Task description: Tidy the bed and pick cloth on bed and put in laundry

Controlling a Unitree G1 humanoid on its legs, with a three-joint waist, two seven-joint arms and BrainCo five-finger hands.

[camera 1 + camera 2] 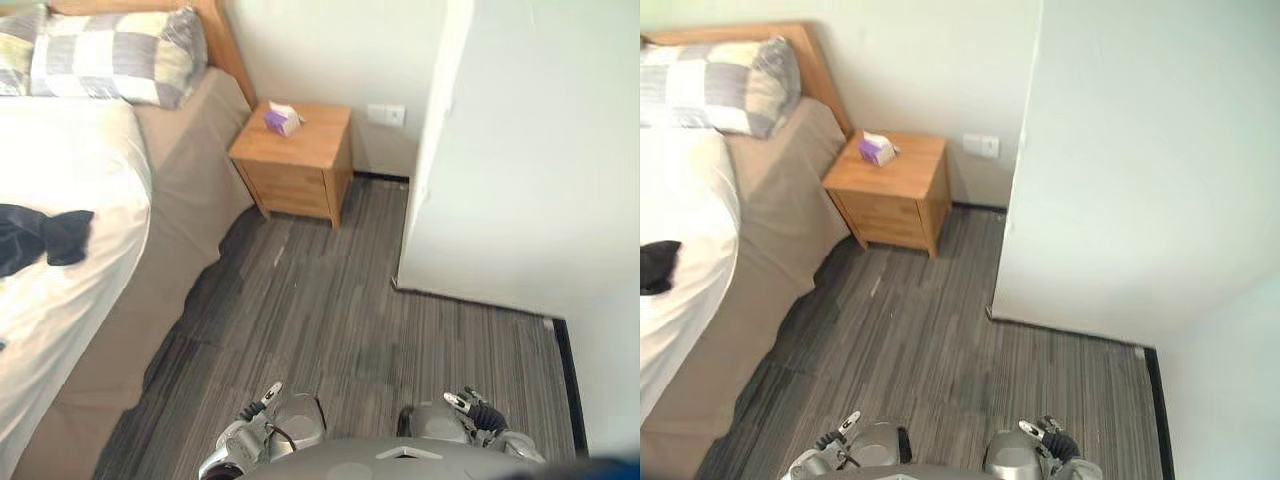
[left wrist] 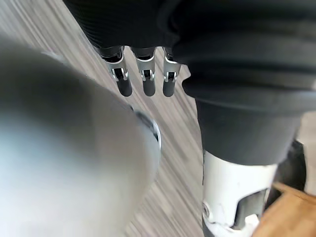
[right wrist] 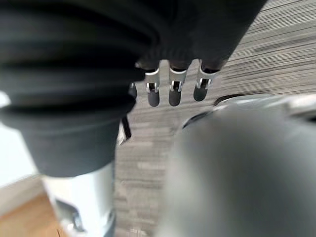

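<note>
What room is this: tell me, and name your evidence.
A bedroom, most likely: a bed with white bedding and a grey-checked pillow, with a small light-wood bedside cabinet beside it.

Silver fingers with dark tips in a row on the left hand [image 2: 148, 81], under a black ribbed cover of thick folds. Same on the right hand [image 3: 175, 91]: silver, dark-tipped, ribbed black cover.

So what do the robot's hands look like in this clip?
Both match: the left hand and right hand have slim silver fingers ending in rounded dark tips, set in a row. A black ribbed cover wraps the back of each hand and the wrist.
</note>
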